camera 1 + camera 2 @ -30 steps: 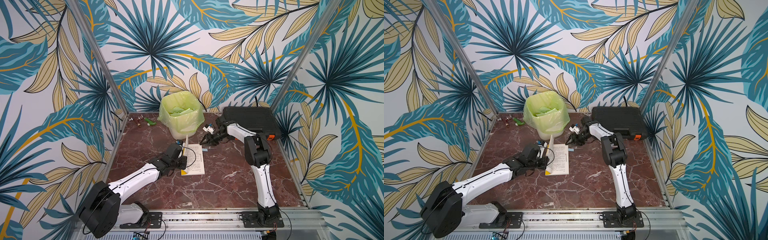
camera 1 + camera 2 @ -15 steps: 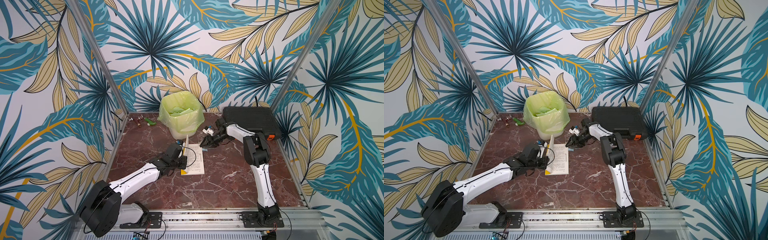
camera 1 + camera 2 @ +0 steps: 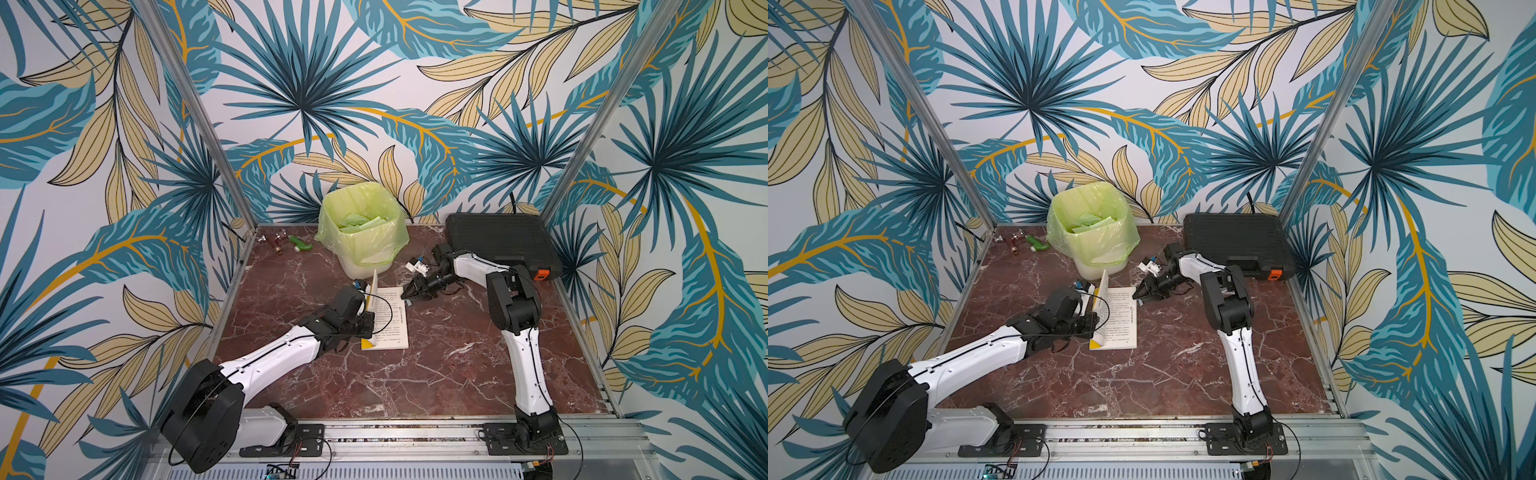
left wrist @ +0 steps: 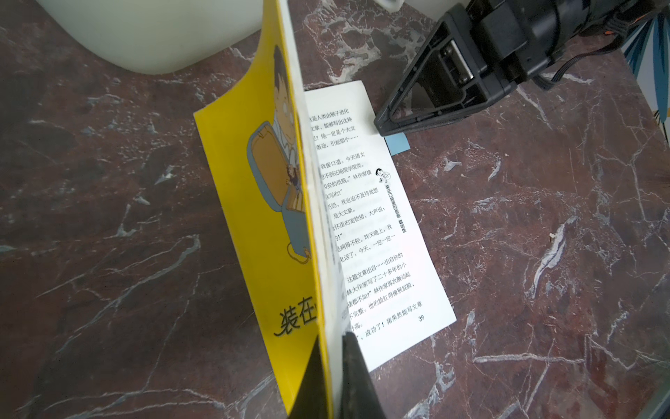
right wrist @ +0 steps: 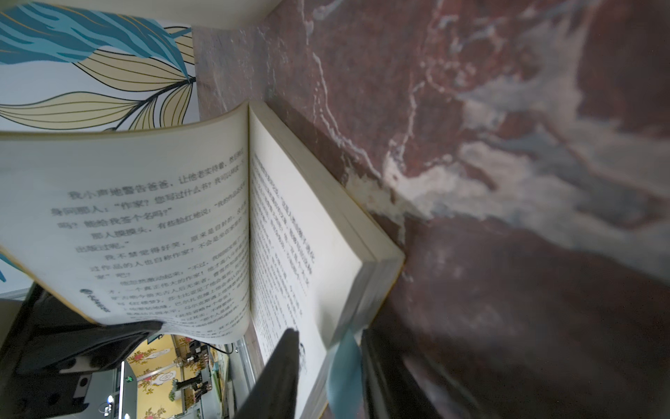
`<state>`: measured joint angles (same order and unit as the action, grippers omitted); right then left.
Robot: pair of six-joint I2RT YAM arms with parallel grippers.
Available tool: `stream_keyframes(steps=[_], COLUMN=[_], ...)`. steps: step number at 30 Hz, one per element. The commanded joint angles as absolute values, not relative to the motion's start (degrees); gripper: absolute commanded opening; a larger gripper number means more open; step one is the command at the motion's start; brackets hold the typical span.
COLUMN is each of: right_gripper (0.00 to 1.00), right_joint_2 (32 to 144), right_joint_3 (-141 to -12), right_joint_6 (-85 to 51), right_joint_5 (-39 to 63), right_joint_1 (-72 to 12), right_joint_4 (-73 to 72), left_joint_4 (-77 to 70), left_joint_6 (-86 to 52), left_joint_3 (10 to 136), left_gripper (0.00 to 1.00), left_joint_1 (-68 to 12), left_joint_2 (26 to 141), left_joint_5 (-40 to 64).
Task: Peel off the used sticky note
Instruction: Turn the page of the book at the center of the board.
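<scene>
One blue sticky note (image 4: pixel 397 143) lies flat. It pokes out from the side edge of the open page, near the far corner. Its long way points away from the book's middle, toward the right fingers (image 5: pixel 279 373). Those fingers are a little apart, one on each side of the note.

One book (image 3: pixel 392 316) lies on the bench (image 3: pixel 436 374). The left fingers (image 4: pixel 357 377) are clamped on its yellow cover and some pages, which stand upright.

One green-bagged bin (image 3: pixel 365 249) and one black case (image 3: pixel 498 237) stand behind.
</scene>
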<state>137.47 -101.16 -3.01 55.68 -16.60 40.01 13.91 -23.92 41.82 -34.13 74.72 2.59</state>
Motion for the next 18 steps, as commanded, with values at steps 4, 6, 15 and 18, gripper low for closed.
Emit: stream_keyframes(steps=[4,6,15,18], right_gripper=[0.16,0.13,0.09,0.09], right_joint_2=[137.51,137.32,133.96,133.31], right_joint_3=[-99.14,-99.06,-96.68,-96.18], right_joint_6=[-5.3,-5.61,-7.55,-7.53], right_joint_5=[52.4,52.3,54.22,53.49], right_joint_1=[-17.08,-17.03,-17.01,-17.02], right_joint_4=[39.45,39.38,36.72,36.75], left_joint_4=[13.21,13.15,12.9,12.81], left_joint_6=[-23.58,-23.64,-23.6,-23.73], left_joint_3=[40.34,40.24,40.01,39.84], left_gripper=[0.0,0.0,0.0,0.0], left_joint_1=[-33.47,-33.43,-33.45,-33.41], left_joint_2=[75.41,75.32,75.5,75.41], left_joint_5=[0.75,0.78,0.92,0.99])
